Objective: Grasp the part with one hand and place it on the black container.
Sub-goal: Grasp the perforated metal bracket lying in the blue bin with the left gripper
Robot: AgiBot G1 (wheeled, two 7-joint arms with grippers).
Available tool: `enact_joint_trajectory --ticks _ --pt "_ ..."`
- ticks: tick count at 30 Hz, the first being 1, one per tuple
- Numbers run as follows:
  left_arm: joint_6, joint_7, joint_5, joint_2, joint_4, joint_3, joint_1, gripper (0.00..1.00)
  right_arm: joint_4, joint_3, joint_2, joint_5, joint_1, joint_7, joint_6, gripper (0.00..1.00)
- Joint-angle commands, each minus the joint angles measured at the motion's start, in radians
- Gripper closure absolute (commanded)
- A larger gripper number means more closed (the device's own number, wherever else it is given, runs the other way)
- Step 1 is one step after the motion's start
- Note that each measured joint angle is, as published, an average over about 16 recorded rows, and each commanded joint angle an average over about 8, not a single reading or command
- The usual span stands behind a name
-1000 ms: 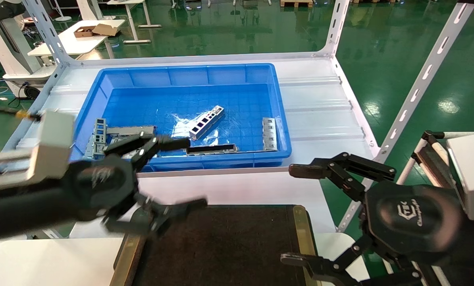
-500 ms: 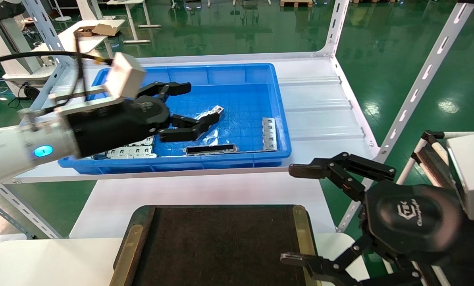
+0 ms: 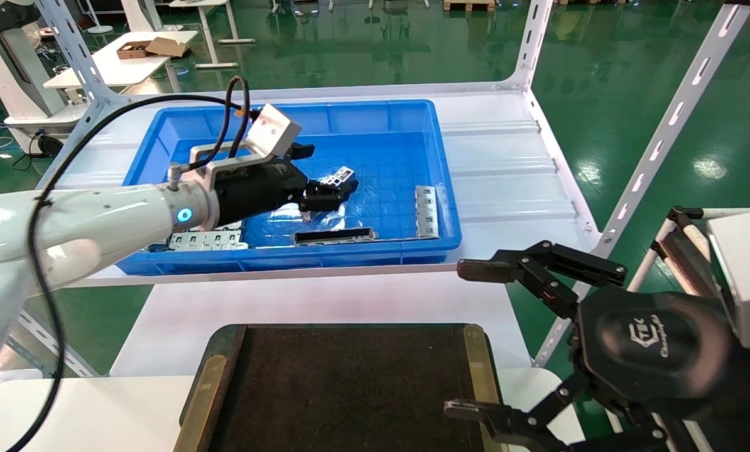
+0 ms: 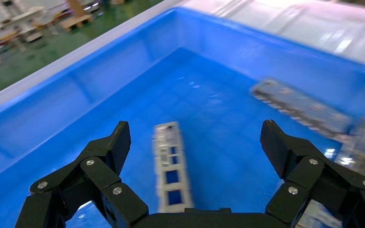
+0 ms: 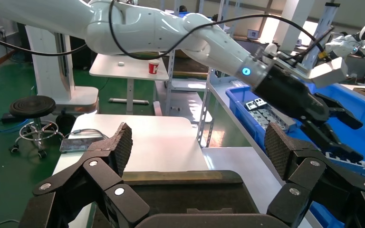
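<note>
The part [image 3: 340, 175], a slim silver strip with rectangular cutouts, lies on the floor of the blue bin [image 3: 439, 157]. My left gripper [image 3: 323, 171] is open and hovers just over it, hiding most of it in the head view. In the left wrist view the part [image 4: 170, 166] lies lengthwise between the wide-open fingers [image 4: 120, 142] of the left gripper [image 4: 197, 137], closer to one of them and untouched. The black container [image 3: 350, 389] lies at the near edge with brass-coloured strips on its sides. My right gripper [image 3: 463, 339] is open and empty, parked at the container's right edge.
The bin also holds a long dark frame [image 3: 334, 236], another silver strip [image 3: 426, 212] by the right wall, and grey multi-row blocks [image 3: 205, 240] at the left. White shelf posts [image 3: 664, 132] rise on the right. The right wrist view shows the container [image 5: 180, 190].
My left arm has swung from above the container's far left corner forward into the blue bin and now hovers over the part, still open. The right arm has not moved.
</note>
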Motion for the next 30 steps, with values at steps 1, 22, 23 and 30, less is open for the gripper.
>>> enact_joint_trajectory --ticks 1,22,23,30 --pt "-0.029 0.029 0.012 0.033 0.068 0.004 -0.021 0.0 0.0 0.0 0.0 0.0 0.0 0.0 0.0 0.0" --pt "-0.114 0.2 -0.059 0.134 0.348 -0.035 -0.058 1.0 0.0 0.0 0.0 0.0 0.0 0.0 0.0 1.0" --pt "-0.115 0.204 -0.062 0.134 0.351 -0.036 -0.057 1.0 0.0 0.0 0.0 0.0 0.0 0.0 0.0 1.0" --pt "-0.118 0.226 -0.081 0.133 0.368 -0.038 -0.05 1.0 0.0 0.0 0.0 0.0 0.0 0.0 0.0 1.0"
